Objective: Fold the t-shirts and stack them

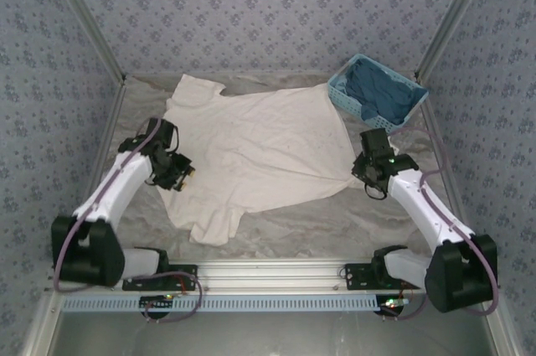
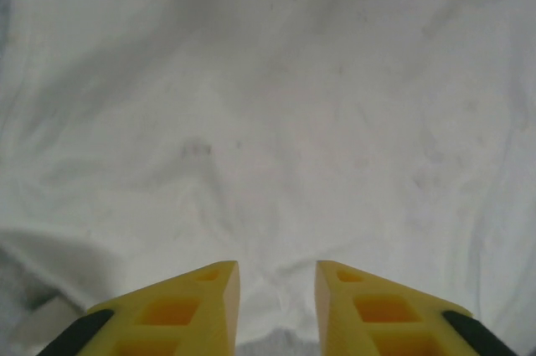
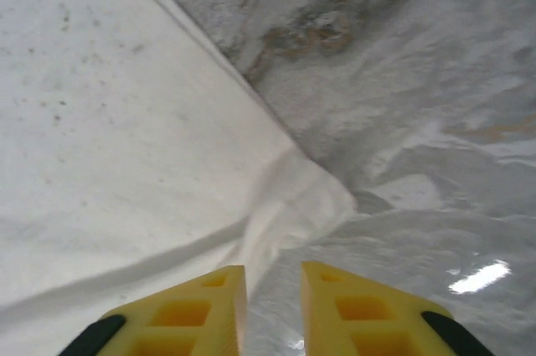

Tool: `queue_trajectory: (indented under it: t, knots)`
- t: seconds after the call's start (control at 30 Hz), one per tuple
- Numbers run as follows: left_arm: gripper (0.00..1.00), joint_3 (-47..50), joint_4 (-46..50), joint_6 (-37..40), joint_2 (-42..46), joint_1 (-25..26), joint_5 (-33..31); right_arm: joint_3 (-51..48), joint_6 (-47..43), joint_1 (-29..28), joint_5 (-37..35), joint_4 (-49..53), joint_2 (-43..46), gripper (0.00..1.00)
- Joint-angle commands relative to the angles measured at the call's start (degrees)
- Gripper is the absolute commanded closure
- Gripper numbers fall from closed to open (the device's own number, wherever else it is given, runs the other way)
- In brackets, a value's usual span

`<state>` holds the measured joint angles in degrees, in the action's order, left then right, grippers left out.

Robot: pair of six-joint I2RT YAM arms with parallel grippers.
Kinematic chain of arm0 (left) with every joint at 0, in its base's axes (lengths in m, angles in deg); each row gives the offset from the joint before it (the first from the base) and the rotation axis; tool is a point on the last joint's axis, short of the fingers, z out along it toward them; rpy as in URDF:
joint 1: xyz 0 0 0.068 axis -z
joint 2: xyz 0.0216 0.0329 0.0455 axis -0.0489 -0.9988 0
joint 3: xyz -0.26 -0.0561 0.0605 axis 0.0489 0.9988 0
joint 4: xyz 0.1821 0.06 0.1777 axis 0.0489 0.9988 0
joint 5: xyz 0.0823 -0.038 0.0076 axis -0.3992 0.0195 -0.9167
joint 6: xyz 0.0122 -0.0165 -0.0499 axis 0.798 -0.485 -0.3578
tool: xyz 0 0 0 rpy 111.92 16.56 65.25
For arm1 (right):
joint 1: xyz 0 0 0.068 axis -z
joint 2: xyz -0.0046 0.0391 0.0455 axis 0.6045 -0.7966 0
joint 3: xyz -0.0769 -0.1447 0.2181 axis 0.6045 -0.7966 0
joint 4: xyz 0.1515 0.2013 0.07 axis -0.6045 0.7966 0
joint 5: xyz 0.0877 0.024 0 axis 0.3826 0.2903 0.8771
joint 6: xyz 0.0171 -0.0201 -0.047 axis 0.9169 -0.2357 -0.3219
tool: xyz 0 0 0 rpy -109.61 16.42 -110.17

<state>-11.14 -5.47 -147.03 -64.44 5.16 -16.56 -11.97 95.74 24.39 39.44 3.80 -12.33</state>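
Note:
A cream-white t-shirt (image 1: pixel 260 147) lies spread out on the table with soft wrinkles, one sleeve at the far left and one at the near left. My left gripper (image 1: pixel 186 173) sits at the shirt's left edge. In the left wrist view its yellow fingers (image 2: pixel 201 306) stand apart, with the shirt (image 2: pixel 268 121) stretching ahead and its edge lying loose below the gripper (image 2: pixel 276 276). My right gripper (image 1: pixel 362 173) is at the shirt's right corner. That gripper (image 3: pixel 274 276) is open, and the shirt corner (image 3: pixel 310 197) lies just ahead of it, free.
A light-blue lattice basket (image 1: pixel 343 92) stands at the back right with dark blue cloth (image 1: pixel 381 92) in it. A grey marbled cover (image 1: pixel 335 222) lies under the shirt. Patterned walls close in the left, right and back.

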Motion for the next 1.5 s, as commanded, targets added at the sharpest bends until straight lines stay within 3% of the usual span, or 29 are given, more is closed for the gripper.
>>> queue_trajectory:
  t: [0.0, 0.2, 0.47, 0.9, 1.03, 1.13, 1.23, 1.37, 1.47]
  knots:
    - [0.74, -2.0, -6.6, 3.7, -7.2, -2.7, 1.7, 2.1, -1.9, -1.1, 4.9, -8.8, -5.6, 0.76]
    - [0.76, -4.5, -9.0, 9.7, -21.2, -8.7, 1.0, 6.1, -2.4, -0.9, 7.7, -10.4, -17.4, 0.76]
    - [0.77, -12.3, -9.9, 15.6, -31.7, -16.6, -0.2, 16.0, -3.8, -2.0, 8.5, -8.4, -30.4, 0.76]
    - [0.70, -19.0, -9.9, 22.7, -34.0, -17.2, 7.6, 29.4, -4.7, -2.1, 10.9, -3.1, -47.7, 0.78]
    - [0.62, -22.8, -9.9, 25.2, -36.0, -17.2, 9.5, 35.8, -6.2, -0.9, 11.4, -2.3, -51.6, 0.78]
    - [0.54, -24.0, -9.9, 26.9, -32.5, -17.2, 8.6, 39.8, -8.6, -0.5, 11.8, -2.2, -51.4, 0.77]
    - [0.49, -20.5, -9.9, 28.0, -23.0, -17.1, 4.0, 40.4, -10.9, -0.6, 11.3, -2.1, -47.5, 0.72]
    - [0.48, -11.9, 1.5, 26.8, -9.9, -17.2, -6.3, 34.3, -10.3, -0.5, 10.5, -2.5, -38.4, 0.62]
    - [0.47, -0.9, 5.2, 23.1, -0.4, -17.3, -6.8, 26.0, -6.1, 0.0, 10.4, -2.7, -29.9, 0.59]
